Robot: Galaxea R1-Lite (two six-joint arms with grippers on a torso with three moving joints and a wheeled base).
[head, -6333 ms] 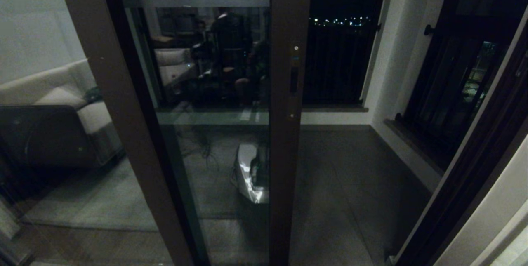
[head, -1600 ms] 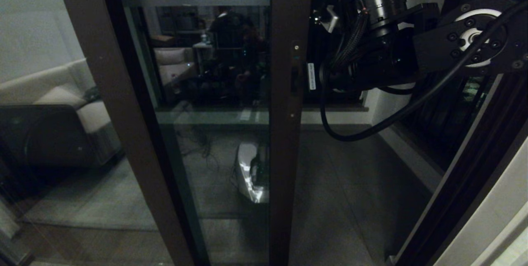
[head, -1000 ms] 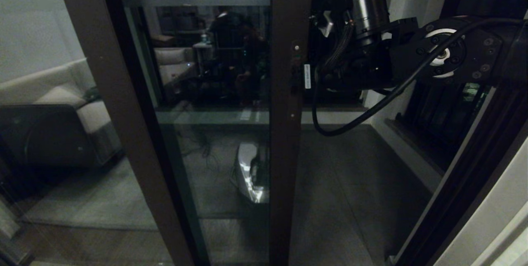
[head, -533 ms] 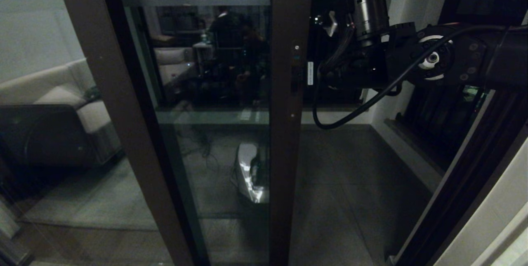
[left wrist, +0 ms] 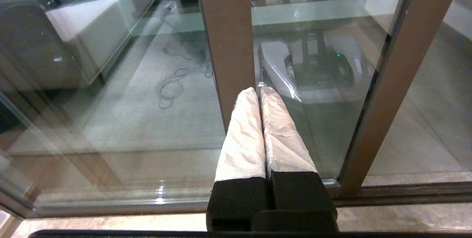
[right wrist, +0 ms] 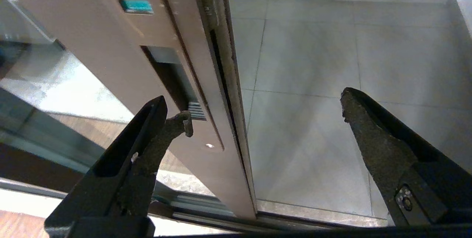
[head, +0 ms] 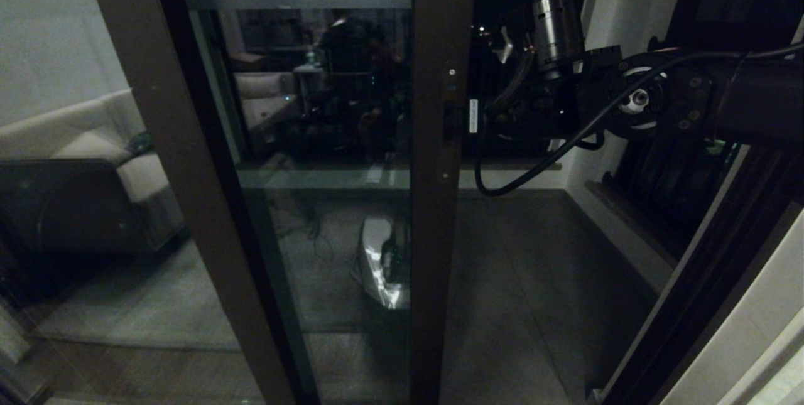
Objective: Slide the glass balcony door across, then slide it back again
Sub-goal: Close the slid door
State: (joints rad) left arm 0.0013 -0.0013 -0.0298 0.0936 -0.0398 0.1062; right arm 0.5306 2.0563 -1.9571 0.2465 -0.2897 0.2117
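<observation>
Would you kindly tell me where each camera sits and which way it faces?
Head view: high, looking down at the door; right arm reaches in beside the handle.
Left wrist view: low, facing the glass; shut left gripper shows.
Right wrist view: behind the open right gripper, straddling the door's edge near the handle.
Shared: all three show the door.

Head camera looks down from above at the door stile, both wrist cameras sit close, sharing that stile.
</observation>
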